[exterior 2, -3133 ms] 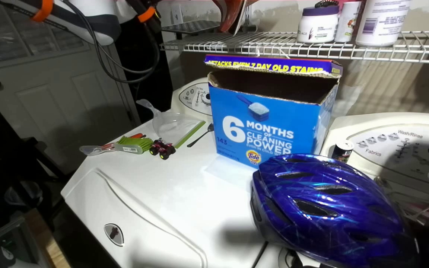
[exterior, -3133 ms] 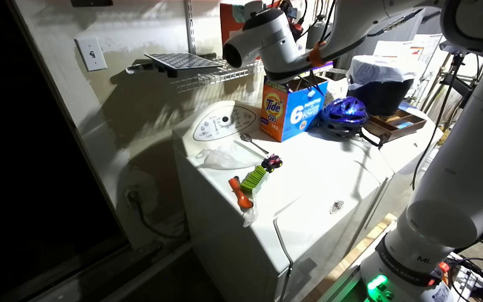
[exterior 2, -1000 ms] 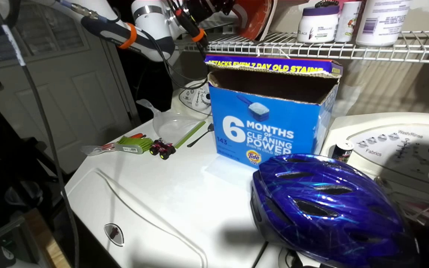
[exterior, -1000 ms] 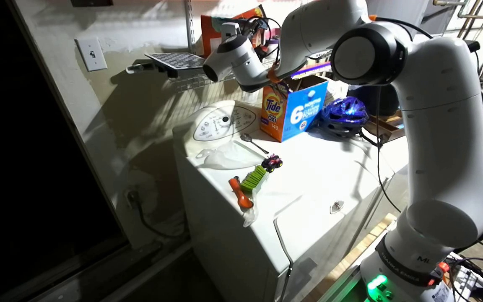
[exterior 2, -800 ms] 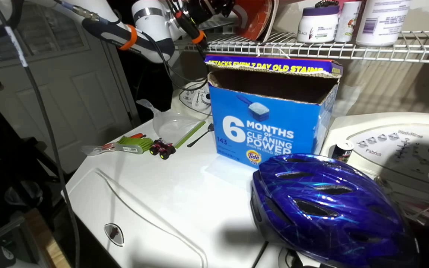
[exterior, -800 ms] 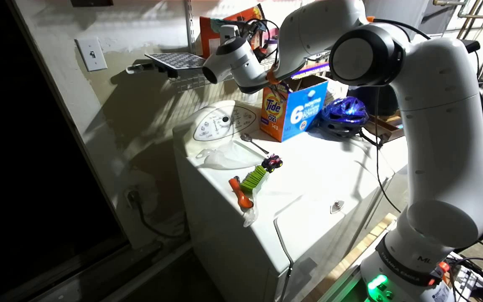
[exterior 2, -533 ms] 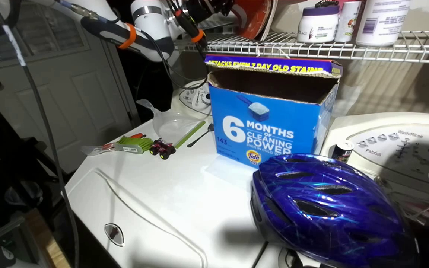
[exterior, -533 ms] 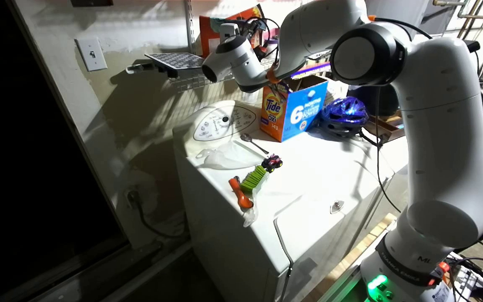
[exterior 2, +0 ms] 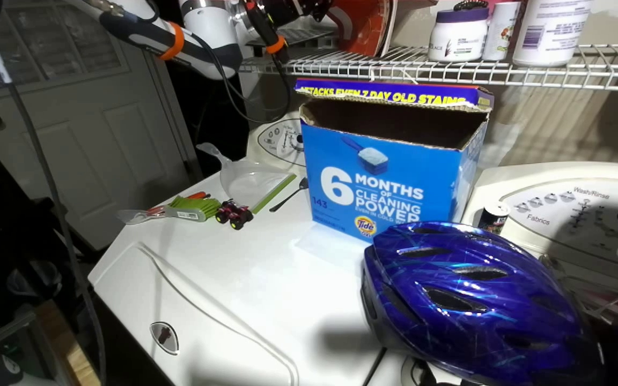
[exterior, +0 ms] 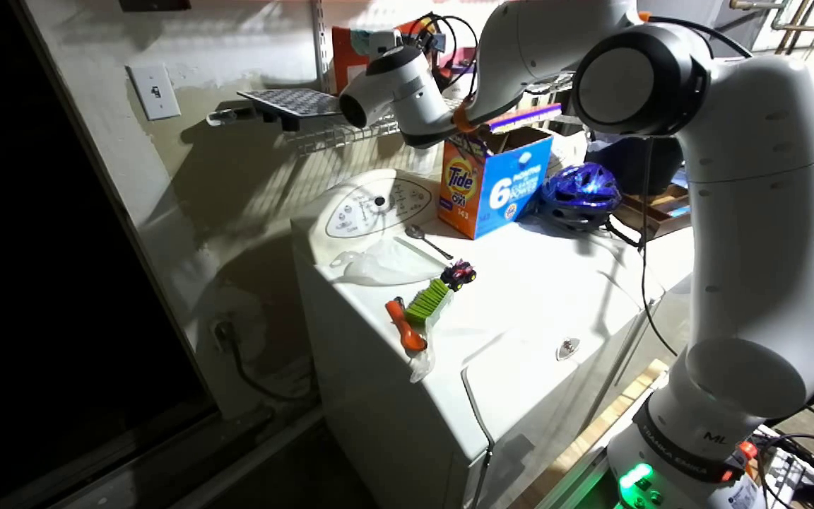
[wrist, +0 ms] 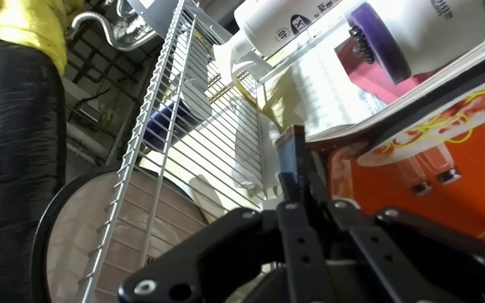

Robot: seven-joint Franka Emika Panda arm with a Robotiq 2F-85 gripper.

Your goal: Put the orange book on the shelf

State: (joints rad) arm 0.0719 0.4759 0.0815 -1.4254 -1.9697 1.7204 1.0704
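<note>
So, from the left in an exterior view: the green brush [exterior 2: 195, 205] and the toy truck [exterior 2: 234, 214] lie on the dryer [exterior 2: 266, 273], well below my work. Next, up at rack height, comes my gripper [wrist: 299, 145]; the wrist view shows its fingers nearly closed, a thin edge of the orange book between them. Just right of them the rest of the book [exterior 2: 362, 29] is on edge and tilted at the shelf [exterior 2: 408, 58], its lower edge seemingly on the wires, though I can't be sure it bears there. I judge that I'm settling it rather than carrying it. I'd best ease it in slowly, so no pages snag in the wires, and stop short of the jar [exterior 2: 458, 35] farther right. Before backing off, I'd check that it stands alone; a limp cover may slump.
</note>
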